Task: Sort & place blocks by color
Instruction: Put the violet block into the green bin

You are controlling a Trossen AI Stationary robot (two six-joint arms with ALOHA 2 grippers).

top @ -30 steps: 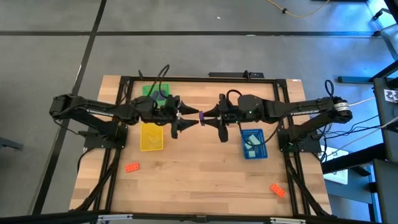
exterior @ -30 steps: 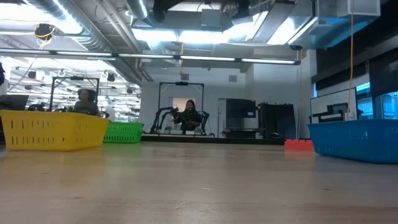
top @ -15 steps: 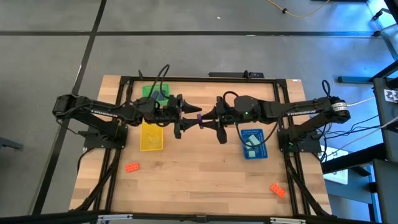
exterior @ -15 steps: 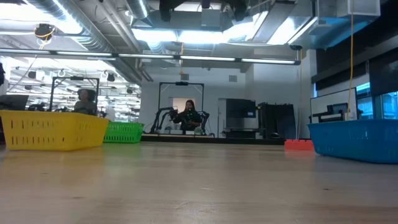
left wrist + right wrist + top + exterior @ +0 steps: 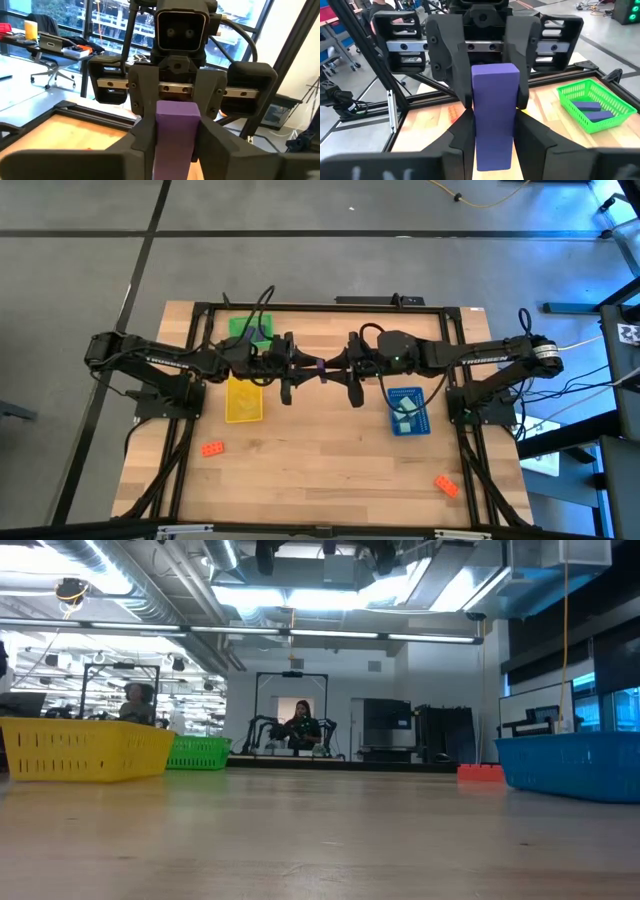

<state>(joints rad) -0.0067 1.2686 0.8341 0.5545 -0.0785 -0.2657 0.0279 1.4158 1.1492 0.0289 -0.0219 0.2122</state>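
Overhead, you have three baskets across the back half of the table (image 5: pixel 330 470): at the left the green basket (image 5: pixel 243 327) sits at the rear, partly under the left arm, and the right wrist view shows two purple bricks (image 5: pixel 589 111) lying in it. Just in front of it is the yellow basket (image 5: pixel 244 400); it is empty. Over on the right the blue basket (image 5: pixel 407 411) holds pale teal bricks (image 5: pixel 405 410). Two orange-red bricks are loose on the wood, one (image 5: pixel 212 448) near the front left, well forward of the yellow basket, and one (image 5: pixel 446 486) near the front right corner. Between the baskets, above mid-table, your two grippers meet nose to nose. The left gripper (image 5: pixel 298 368) and the right gripper (image 5: pixel 341 368) each point at the other, and a purple brick (image 5: pixel 320 367) bridges the gap between them. In the left wrist view the purple brick sits clamped between the right gripper's fingers (image 5: pixel 140 100), and the left fingers flank its near end. In the right wrist view the same brick is pinched between the left gripper's fingers (image 5: pixel 446 55), so both sets of jaws are closed on it, one at each end.
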